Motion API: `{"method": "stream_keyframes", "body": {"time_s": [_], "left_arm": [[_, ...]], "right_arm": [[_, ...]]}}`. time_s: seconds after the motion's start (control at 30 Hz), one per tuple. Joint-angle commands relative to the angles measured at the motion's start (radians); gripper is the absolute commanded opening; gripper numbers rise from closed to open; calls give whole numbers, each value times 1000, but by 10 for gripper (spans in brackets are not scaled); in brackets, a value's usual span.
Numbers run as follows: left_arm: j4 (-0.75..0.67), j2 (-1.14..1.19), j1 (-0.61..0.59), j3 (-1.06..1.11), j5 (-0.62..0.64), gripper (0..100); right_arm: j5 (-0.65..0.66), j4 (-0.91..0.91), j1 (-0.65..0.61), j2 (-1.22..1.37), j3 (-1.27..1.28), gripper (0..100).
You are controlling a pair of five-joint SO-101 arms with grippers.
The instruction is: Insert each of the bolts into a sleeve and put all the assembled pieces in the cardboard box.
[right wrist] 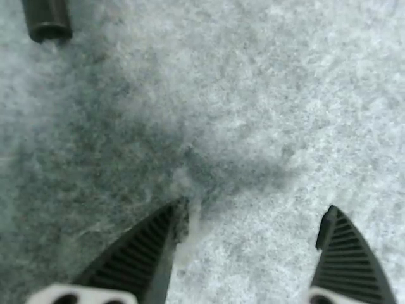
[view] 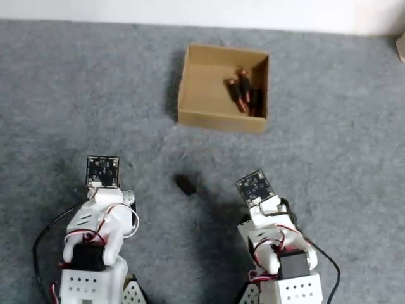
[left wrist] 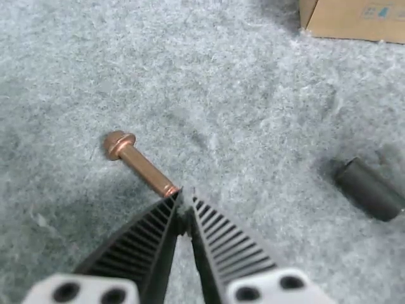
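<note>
A copper bolt (left wrist: pixel 139 163) lies flat on the grey carpet, its threaded end right at the tips of my left gripper (left wrist: pixel 185 196), which is shut with nothing between its fingers. A black sleeve (view: pixel 185 184) lies on the carpet between the two arms; the same sleeve (left wrist: pixel 368 189) is off to one side of the left gripper. My right gripper (right wrist: pixel 254 206) is open over bare carpet, with the sleeve (right wrist: pixel 45 19) some way beyond its fingertips. The cardboard box (view: pixel 190 95) stands at the far centre and holds assembled pieces (view: pixel 242 90).
The left arm (view: pixel 101 215) and right arm (view: pixel 275 240) sit at the near edge. Grey carpet covers the table. A corner of the box (left wrist: pixel 354 19) stands beyond the left gripper. A pale wall edge runs along the back.
</note>
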Motion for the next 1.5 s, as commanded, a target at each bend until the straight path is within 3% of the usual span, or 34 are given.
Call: {"method": "stream_keyframes", "body": {"time_s": [0.0, 0.2, 0.4, 0.7, 0.83, 0.97, 1.23, 1.47], "left_arm": [[-26, -15, 19, 21, 5, 7], [-8, -5, -47, -36, 103, 7], [252, -5, -73, -206, 100, 8], [229, 30, -170, -309, 35, 10], [132, 226, -199, -343, 35, 10], [110, 539, -248, -522, 37, 10], [272, 1067, -252, -845, 167, 7], [273, 1093, -252, -849, 170, 7]], "right_arm": [[-5, 4, 16, -7, 110, 304], [-8, 4, 16, -7, 110, 304], [-9, 4, 16, -7, 110, 304], [-3, -25, 62, -8, 99, 304], [69, -58, 120, -8, 97, 304], [144, -61, 81, -7, 15, 304], [68, -102, -22, 44, -320, 304], [26, -237, -148, 598, -458, 304]]}}
